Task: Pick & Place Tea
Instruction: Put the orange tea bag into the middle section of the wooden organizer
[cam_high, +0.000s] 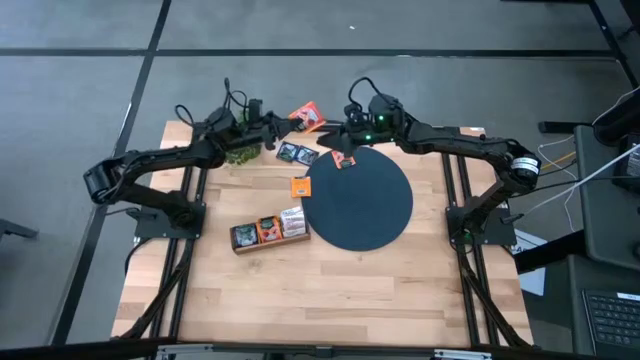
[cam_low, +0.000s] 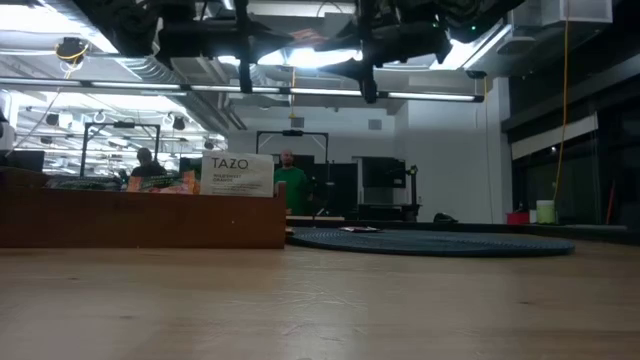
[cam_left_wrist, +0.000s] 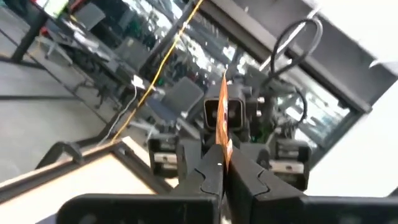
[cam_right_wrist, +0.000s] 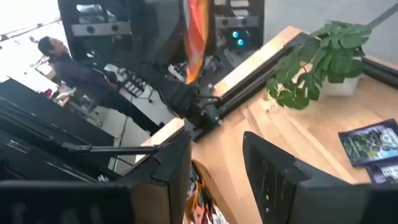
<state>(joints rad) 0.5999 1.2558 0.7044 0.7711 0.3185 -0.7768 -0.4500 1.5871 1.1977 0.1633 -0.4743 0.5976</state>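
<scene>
One orange sachet (cam_left_wrist: 221, 121) clamped edge-on (upright) between left gripper (cam_left_wrist: 222, 167) jaws, right gripper (cam_right_wrist: 214, 162) jaws released, facing it.

My both arms reach toward far table edge, wrists raised above tabletop, grippers facing each other near centre line. My left gripper (cam_high: 283, 124) clamped tight on orange tea sachet (cam_high: 306, 115), sachet held edge-on between fingertips (cam_left_wrist: 219, 163). My right gripper (cam_high: 343, 128) just beside it, fingers (cam_right_wrist: 166, 163) parted, nothing between them. Left arm bent at elbow along table's left side; right arm stretched in from right side.
</scene>
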